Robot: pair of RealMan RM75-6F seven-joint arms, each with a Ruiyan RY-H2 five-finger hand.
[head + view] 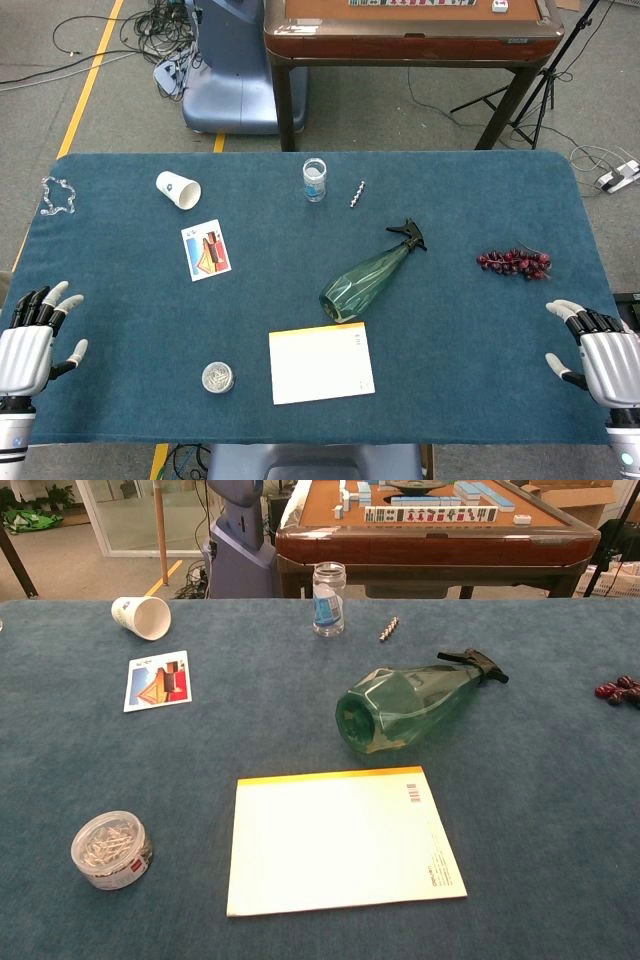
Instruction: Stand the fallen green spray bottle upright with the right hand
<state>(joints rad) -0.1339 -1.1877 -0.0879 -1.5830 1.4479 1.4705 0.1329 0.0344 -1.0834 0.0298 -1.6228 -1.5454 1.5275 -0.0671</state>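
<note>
The green spray bottle (366, 279) lies on its side mid-table, its base toward the front left and its black trigger head (408, 234) toward the back right. In the chest view the spray bottle (412, 707) shows its round base facing the camera. My right hand (598, 355) hovers over the table's front right edge, fingers apart and holding nothing, well right of the bottle. My left hand (35, 338) hovers over the front left edge, also open and empty. Neither hand shows in the chest view.
A white notepad (320, 362) lies just in front of the bottle. Red grapes (514, 262) lie to its right. A small glass jar (315, 180), a screw (357, 193), a tipped paper cup (178, 189), a card (205, 249), a chain (57, 194) and a round tin (217, 377) are spread around.
</note>
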